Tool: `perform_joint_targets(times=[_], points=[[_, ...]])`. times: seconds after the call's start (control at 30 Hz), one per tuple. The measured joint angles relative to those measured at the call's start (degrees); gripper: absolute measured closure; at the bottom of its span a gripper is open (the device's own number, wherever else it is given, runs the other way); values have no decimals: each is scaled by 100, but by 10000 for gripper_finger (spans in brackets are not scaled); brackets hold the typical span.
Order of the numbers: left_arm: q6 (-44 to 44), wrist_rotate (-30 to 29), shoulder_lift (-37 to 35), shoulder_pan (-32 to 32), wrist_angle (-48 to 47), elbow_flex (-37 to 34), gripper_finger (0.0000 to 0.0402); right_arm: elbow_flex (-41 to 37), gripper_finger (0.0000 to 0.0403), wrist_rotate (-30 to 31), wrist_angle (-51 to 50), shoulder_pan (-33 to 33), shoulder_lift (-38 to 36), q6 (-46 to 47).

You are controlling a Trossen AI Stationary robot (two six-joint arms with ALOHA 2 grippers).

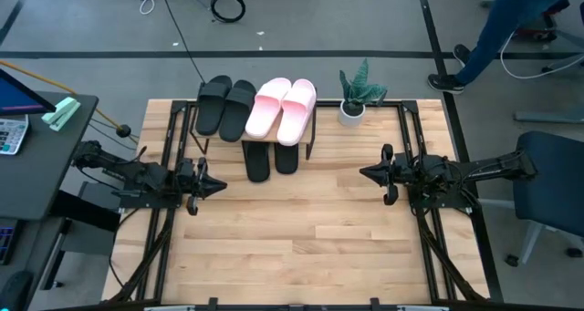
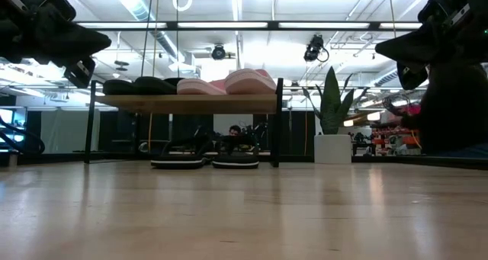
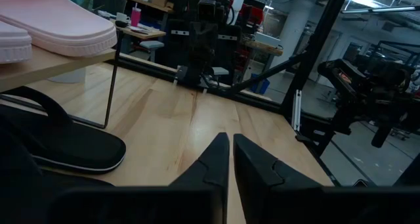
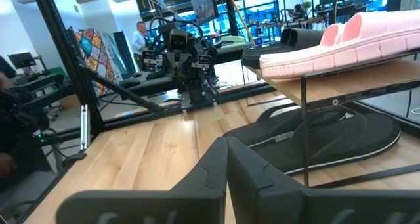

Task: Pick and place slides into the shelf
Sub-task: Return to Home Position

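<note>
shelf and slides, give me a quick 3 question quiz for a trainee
1. True or false: both pale pink slides lie on top of the shelf, beside the black wide-band slides.
2. Which pair lies under the shelf? A) black flip-flops B) pale pink slides C) black wide-band slides
3. What do the left gripper and the right gripper hold?

Key: 1 true. 2 A. 3 nothing; both are shut and away from the shelf.
</note>
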Motion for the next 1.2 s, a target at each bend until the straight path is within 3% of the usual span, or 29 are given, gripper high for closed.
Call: perform_joint_targets(times=[1.2], points=[[2,0,0,0,2,-2,367,0,389,0,0,0,-2,-2]])
